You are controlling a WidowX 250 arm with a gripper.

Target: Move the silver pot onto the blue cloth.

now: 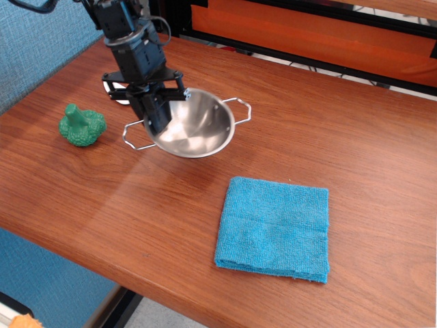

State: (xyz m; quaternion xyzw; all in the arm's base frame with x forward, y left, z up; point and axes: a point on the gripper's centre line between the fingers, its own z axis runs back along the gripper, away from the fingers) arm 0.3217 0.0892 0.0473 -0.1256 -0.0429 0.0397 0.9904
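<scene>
The silver pot [194, 126] is shiny and round with two wire loop handles. It hangs tilted above the wooden table, held by its left rim. My black gripper [158, 109] is shut on that rim, one finger inside the bowl and one outside. The blue cloth [274, 227] lies flat and square on the table, to the right of the pot and nearer the front edge. The pot is apart from the cloth.
A green toy broccoli [82, 125] sits on the table left of the pot. A white object is partly hidden behind the gripper. A blue textured wall panel [34, 41] stands at the left. The table's front edge [102, 263] runs diagonally below.
</scene>
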